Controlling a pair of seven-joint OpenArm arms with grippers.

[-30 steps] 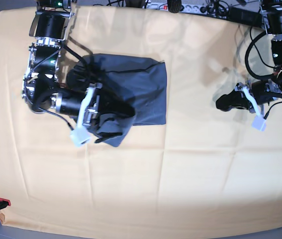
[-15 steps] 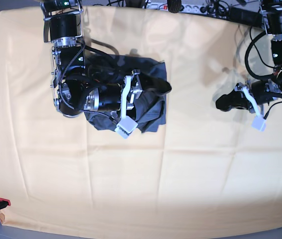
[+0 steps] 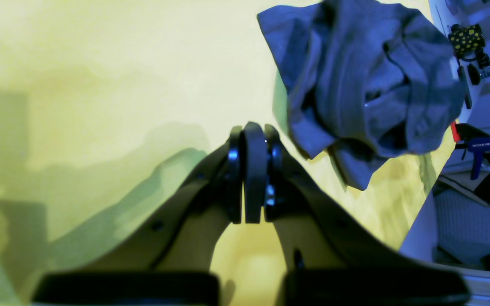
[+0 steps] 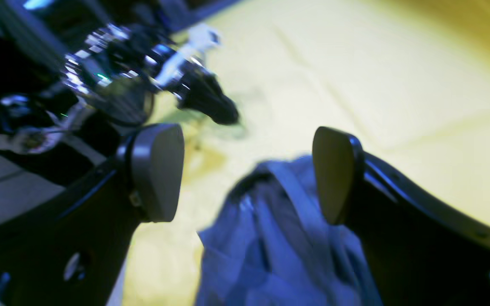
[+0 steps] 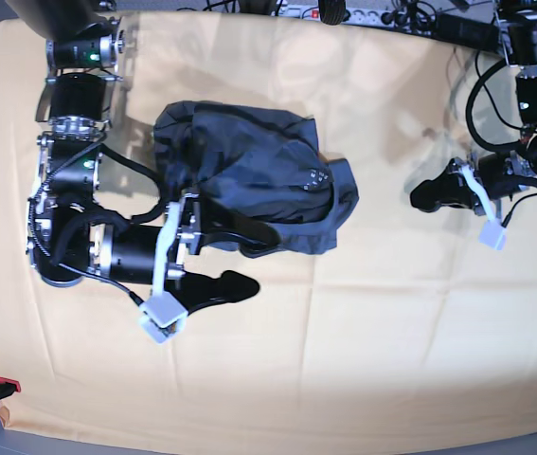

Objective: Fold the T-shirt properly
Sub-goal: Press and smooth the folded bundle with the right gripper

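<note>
The dark slate-blue T-shirt [image 5: 249, 175] lies bunched in a rumpled heap on the yellow-orange cloth, left of centre. My right gripper [image 5: 249, 258] stands open at the shirt's front edge, the upper finger over the fabric and the lower one over bare cloth. In the right wrist view the right gripper [image 4: 245, 170] has wide-apart pads with nothing clamped, and the T-shirt [image 4: 279, 250] lies beneath them. My left gripper [image 5: 427, 196] is shut and empty at the right, well apart from the shirt. The left wrist view shows the left gripper [image 3: 251, 129] closed, the T-shirt [image 3: 368, 85] beyond it.
The yellow-orange cloth [image 5: 363, 341] covers the whole table. Cables and a power strip [image 5: 372, 14] run along the back edge. A red clamp [image 5: 3, 385] sits at the front left corner. A blue clamp [image 3: 481, 146] shows past the table edge.
My right gripper, shut on the T-shirt before, has opened and let it go, then drawn back to the front left. The shirt now lies in a looser heap. The left arm has not moved.
</note>
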